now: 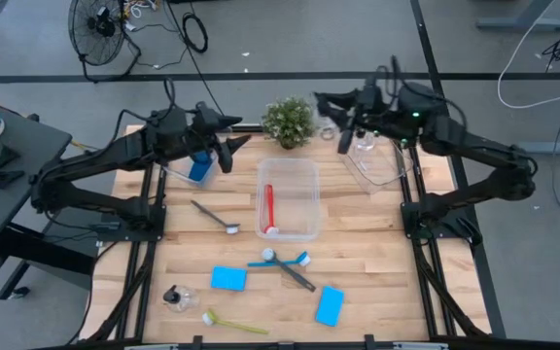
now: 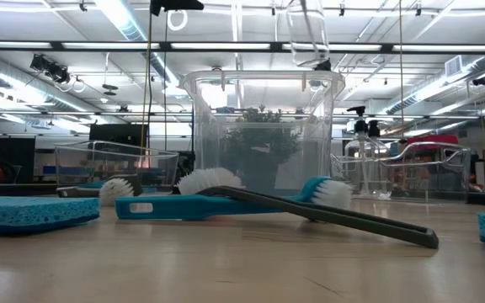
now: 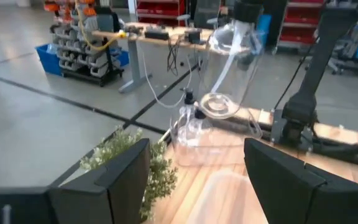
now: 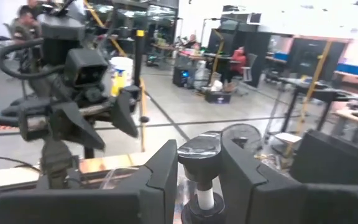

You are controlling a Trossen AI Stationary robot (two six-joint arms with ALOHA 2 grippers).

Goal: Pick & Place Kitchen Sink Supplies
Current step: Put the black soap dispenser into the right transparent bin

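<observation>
The right pincer (image 4: pixel 199 163), clamped on the black pump top of a clear bottle (image 3: pixel 232 50), hangs left of the right bin (image 1: pixel 382 170) at one o'clock on the worktop (image 1: pixel 377 253). It should probably move right over that bin, then lower and release only once the base sits beside the two standing bottles (image 3: pixel 188 124), while the left pincer (image 1: pixel 222 146) waits open over the left bin (image 1: pixel 178 175) at eleven o'clock. There are three bins, five brushes (the red brush (image 1: pixel 268 206) in the middle bin (image 1: pixel 299 194)), three blue sponges and four bottles.

Left arm (image 1: pixel 115 165) raised at the table's back-left, jaws apart, right arm (image 1: pixel 474 156) raised back-right, jaws clamped
</observation>
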